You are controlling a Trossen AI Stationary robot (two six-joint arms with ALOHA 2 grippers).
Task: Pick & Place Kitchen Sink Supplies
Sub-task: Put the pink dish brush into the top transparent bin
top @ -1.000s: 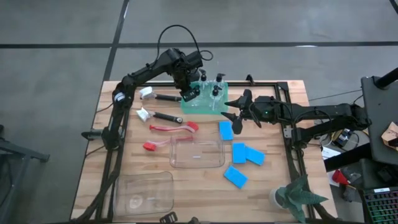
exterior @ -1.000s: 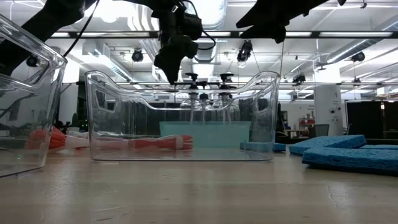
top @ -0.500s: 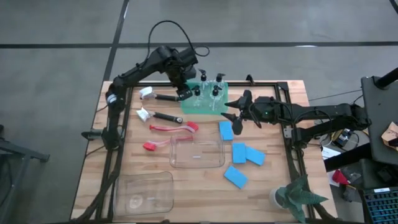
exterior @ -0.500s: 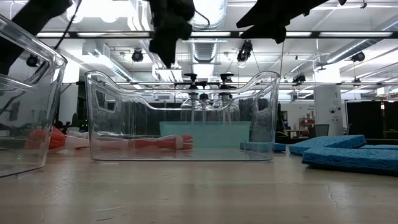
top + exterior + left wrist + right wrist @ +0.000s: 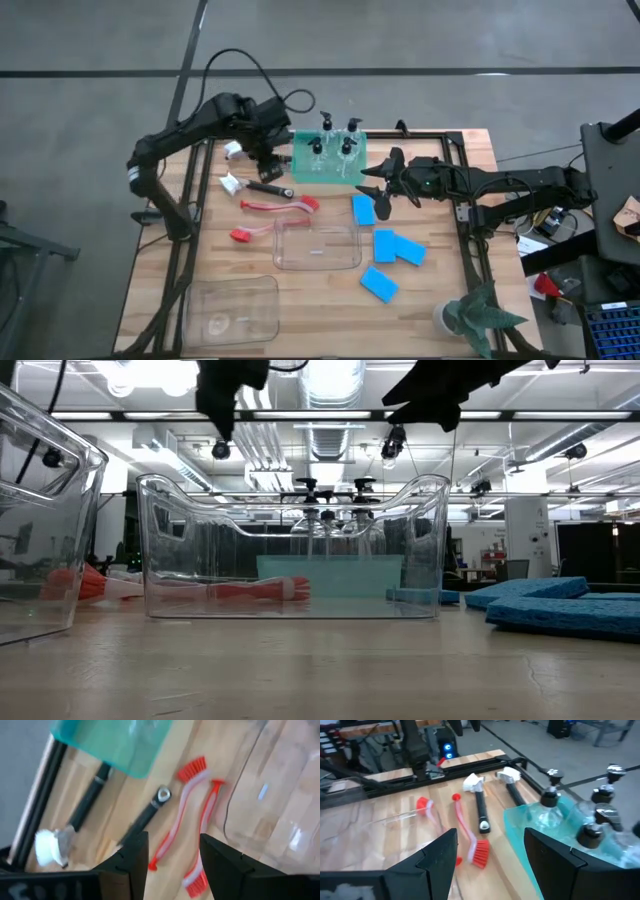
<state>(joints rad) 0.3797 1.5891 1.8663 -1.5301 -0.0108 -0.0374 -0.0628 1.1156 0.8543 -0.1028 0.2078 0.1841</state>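
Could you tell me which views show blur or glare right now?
Left wrist view: motion-blurred throughout, smearing the red brushes and green tray. Low view: ceiling lights flare white behind the clear bin. High view: evenly lit and sharp.

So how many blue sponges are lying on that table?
4: one beside the green tray, two overlapping right of the clear bin, one below them.

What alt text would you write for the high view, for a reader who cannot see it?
Seen from above, the left gripper hangs open over two black brushes beside a green tray holding four pump bottles. The right gripper waits open by the tray, near four blue sponges, two red brushes and two clear bins.
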